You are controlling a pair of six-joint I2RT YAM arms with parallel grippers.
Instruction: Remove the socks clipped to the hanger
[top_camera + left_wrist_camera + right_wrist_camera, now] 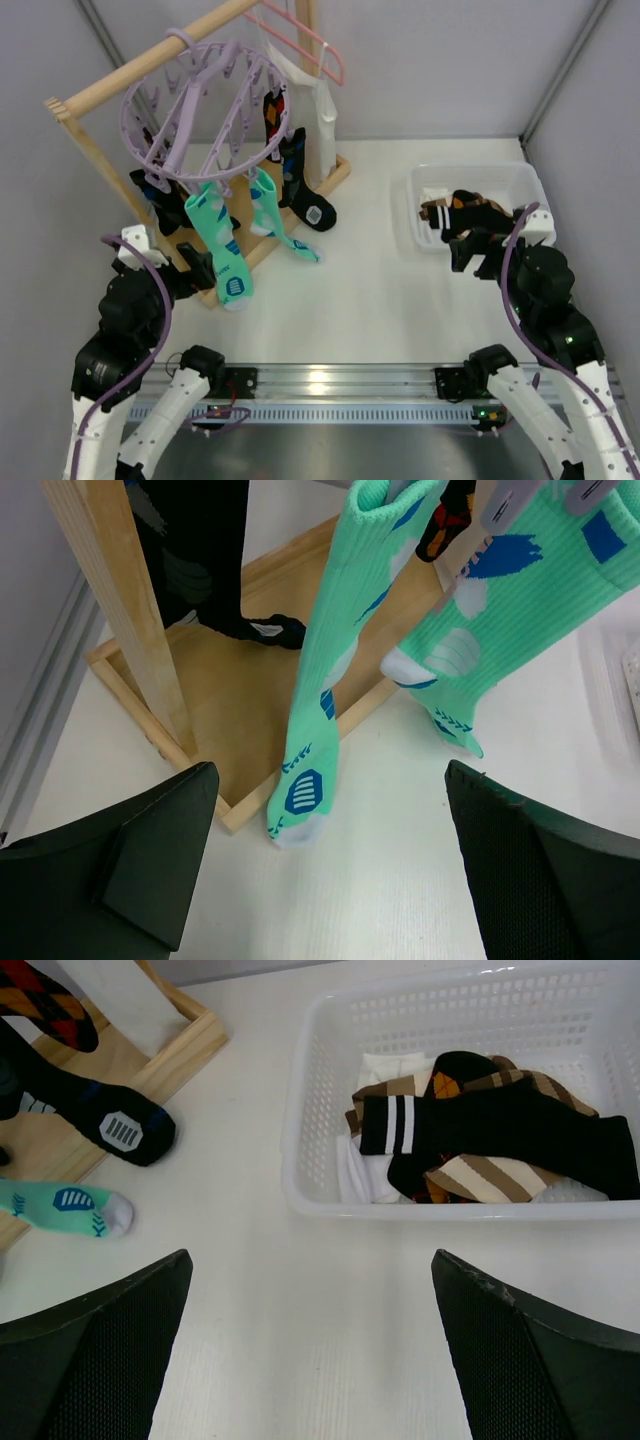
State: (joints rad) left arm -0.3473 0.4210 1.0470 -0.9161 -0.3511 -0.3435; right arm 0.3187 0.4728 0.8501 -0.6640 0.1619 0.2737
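The lavender round hanger (pixel 160 98) hangs from the wooden rail. Clipped to it are two mint-green socks (pixel 216 245), (pixel 272 212), and black socks at the back (pixel 298 180) and at the left (pixel 154 195). My left gripper (pixel 196 270) is open and empty, low beside the near mint sock. In the left wrist view (pixel 330 880) that sock (pixel 320 680) hangs just ahead of it, its toe above the table, and the other mint sock (pixel 500 610) is at the right. My right gripper (pixel 470 250), (pixel 310 1360) is open and empty before the basket.
A white basket (pixel 470 172), (pixel 300 1110) at the right holds several loose socks (pixel 500 1130). The wooden rail frame (pixel 150 60) has a base (pixel 250 700) and a post (pixel 120 610). A pink coat hanger (pixel 305 40) and a white cloth (pixel 325 110) hang at the back.
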